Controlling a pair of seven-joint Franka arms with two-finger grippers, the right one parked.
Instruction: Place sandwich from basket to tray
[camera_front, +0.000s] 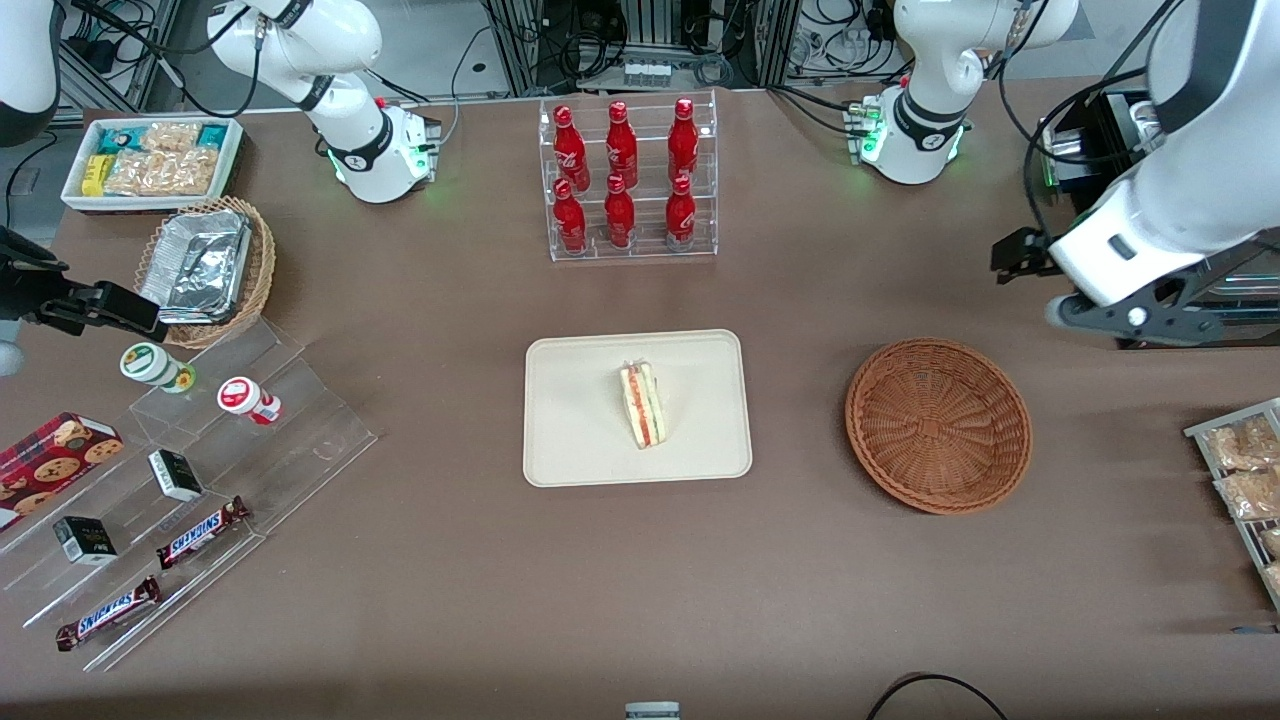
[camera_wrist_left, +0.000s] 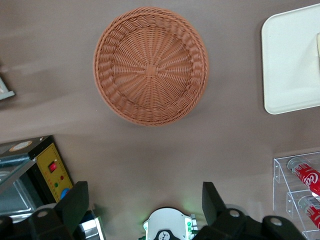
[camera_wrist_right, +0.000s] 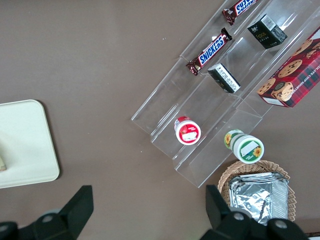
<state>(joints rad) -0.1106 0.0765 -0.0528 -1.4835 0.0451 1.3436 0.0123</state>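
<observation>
Two chocolate bars (camera_front: 155, 571) marked "SNICKERS" lie on a clear stepped stand (camera_front: 190, 480) toward the parked arm's end of the table. At mid-table the sandwich (camera_front: 643, 404), a pale bread wedge showing red and green filling stripes along its cut edge, lies on the cream tray (camera_front: 560, 440), its long axis running from the red bottles (camera_front: 622, 175) toward the front camera, narrowing at the nearer end. The reddish-brown wicker basket (camera_front: 938, 425) sits apart from the tray, toward the working arm's end. The gripper (camera_wrist_left: 145, 202) hangs above the table near the basket, fingers (camera_wrist_left: 75, 202) spread and holding nothing.
</observation>
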